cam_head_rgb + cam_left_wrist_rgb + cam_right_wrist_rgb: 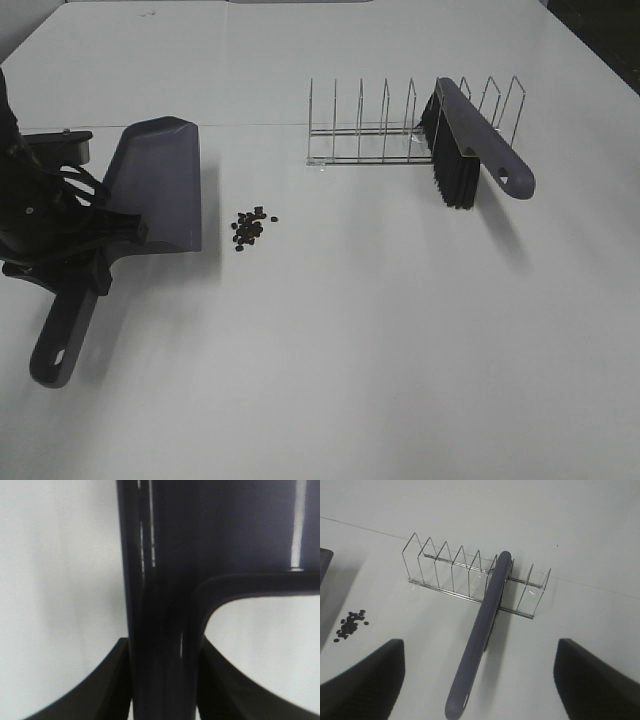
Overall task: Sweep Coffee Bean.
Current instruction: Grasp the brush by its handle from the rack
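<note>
My left tool [162,692] is closed on the handle of the dustpan [160,185]. Its two dark, curved fingers [100,685] press against either side of that glossy grey-purple plastic stem, which catches thin streaks of light along its rounded edges. The pan is a smooth moulded scoop that widens from the handle to a broad flat blade with a raised rim. It is held above the matte white tabletop [400,350], and its long handle ends in a hanging slot. The coffee beans [252,227] sit on the tabletop near the pan's long side edge, not touching it, between the pan and the wire rack [400,125]. They are tiny dark brown-black ovals in one loose cluster, with a few strays at the fringe, each far smaller than the blade. The rack is thin bright metal bent into a row of peaked upright dividers on a low base. The brush [470,145] rests tilted in one of its slots, with a dense block of black bristles under a rounded back of the same grey-purple plastic. Its tapered handle juts out past the rack and has a small hole near the tip. My right tool [477,647] hangs above the brush handle with its fingers spread wide, holding nothing.
</note>
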You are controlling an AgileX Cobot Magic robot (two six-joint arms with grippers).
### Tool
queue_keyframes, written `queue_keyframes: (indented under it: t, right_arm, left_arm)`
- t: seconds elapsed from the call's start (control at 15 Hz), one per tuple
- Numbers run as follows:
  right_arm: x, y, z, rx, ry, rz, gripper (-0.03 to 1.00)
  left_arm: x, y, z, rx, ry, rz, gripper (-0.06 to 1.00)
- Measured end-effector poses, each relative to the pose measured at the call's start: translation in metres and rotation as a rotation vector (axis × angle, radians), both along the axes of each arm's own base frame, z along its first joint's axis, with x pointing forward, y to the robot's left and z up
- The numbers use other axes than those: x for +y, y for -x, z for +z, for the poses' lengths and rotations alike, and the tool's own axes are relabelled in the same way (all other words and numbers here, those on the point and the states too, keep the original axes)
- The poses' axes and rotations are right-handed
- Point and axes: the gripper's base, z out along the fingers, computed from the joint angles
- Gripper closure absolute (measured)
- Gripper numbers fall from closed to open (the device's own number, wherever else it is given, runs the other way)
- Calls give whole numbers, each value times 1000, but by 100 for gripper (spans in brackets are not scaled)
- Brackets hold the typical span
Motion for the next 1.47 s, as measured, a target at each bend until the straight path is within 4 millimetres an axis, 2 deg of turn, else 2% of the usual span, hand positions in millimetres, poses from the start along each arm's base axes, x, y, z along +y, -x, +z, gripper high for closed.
queue_keyframes:
  t: [0.13,0.2,0.33,0.53,0.73,0.8,0.93,1.0,1.13,1.47]
  right_arm:
    - [2,-39,-9,85,-13,-1,27]
    - [4,-75,-24,141,-42,-30,28]
    - [5,-100,-43,180,-61,-52,29]
    - [15,-139,-92,267,-22,-78,31]
    - [26,-159,-144,372,42,-71,31]
    - [28,-162,-154,392,45,-70,31]
    - [31,-171,-186,456,56,-66,31]
    - [32,-177,-211,506,60,-78,31]
    - [32,-181,-229,543,61,-92,31]
    - [33,-185,-243,555,55,-105,31]
  left_arm:
    - [0,0,0,0,1,1,60]
    - [0,0,0,0,1,1,60]
    - [0,0,0,-1,1,1,60]
    - [0,0,0,-1,1,1,60]
    - [0,0,0,-1,1,1,60]
    - [0,0,0,-1,1,1,60]
    - [0,0,0,-1,1,1,60]
    - [0,0,0,-1,1,1,60]
    - [0,0,0,-1,1,1,60]
    - [0,0,0,-1,1,1,60]
